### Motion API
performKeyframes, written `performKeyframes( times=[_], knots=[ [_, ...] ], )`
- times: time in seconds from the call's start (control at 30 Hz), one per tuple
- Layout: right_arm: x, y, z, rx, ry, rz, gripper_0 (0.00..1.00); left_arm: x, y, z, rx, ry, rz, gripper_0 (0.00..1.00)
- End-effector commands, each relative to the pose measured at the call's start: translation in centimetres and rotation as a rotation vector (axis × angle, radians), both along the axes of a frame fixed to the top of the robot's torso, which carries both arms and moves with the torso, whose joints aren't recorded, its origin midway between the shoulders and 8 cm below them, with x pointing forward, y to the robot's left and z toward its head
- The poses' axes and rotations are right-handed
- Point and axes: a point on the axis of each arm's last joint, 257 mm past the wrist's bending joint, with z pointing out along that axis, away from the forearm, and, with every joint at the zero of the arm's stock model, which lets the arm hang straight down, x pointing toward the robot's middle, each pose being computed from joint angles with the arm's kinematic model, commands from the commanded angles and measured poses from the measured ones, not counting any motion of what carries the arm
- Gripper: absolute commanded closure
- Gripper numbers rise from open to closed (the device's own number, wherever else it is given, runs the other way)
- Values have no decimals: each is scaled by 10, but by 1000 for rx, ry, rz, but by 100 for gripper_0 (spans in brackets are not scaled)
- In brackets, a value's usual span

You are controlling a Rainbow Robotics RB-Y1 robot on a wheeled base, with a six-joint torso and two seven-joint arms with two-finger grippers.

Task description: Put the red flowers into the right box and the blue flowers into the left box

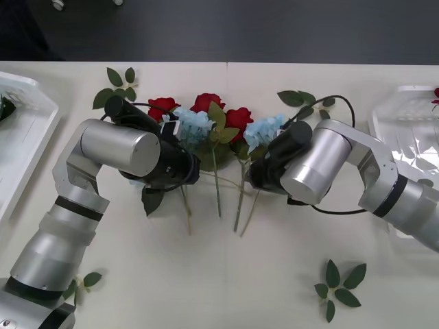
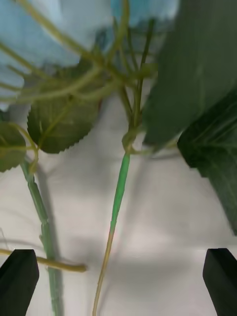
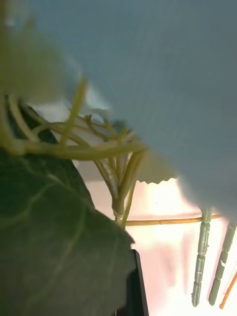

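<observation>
Grippers both low over the flower cluster at frame centre: right gripper (image 2: 118,276) spread wide astride a blue flowers (image 1: 264,130) stem, so close squarely on that stem w/o catching neighbours; left gripper (image 1: 180,159) closed.

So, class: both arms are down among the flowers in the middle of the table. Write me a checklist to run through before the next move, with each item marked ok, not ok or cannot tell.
1. Right gripper open with a green stem between its fingers: ok.
2. Which bloom that stem carries: cannot tell; blue flowers and dark leaves crowd just above it.
3. Left gripper closed: ok, though a large leaf covers part of it.
4. Left gripper near a blue flower: ok.
5. Red flowers sorted: not ok, three lie mid-table.
6. Left box and right box have free space: ok.
</observation>
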Motion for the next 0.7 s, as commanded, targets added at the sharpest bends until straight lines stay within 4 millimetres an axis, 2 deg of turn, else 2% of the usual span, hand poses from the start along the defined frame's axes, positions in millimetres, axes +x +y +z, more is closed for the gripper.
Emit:
performKeyframes(
  times=[0.03,0.17,0.43,0.6,0.7],
  knots=[
    [9,10,16,76,-9,-57,1,11,-11,26,13,-88,-67,100],
    [12,12,13,121,3,-74,2,8,-8,37,24,-100,-80,100],
    [14,9,9,134,62,-137,2,-3,15,77,46,-127,-100,100],
    [17,1,9,113,72,-170,2,-11,33,110,-30,-170,-71,100],
    [18,-8,5,92,86,-196,2,-17,55,137,-108,-233,-21,100]
  ],
)
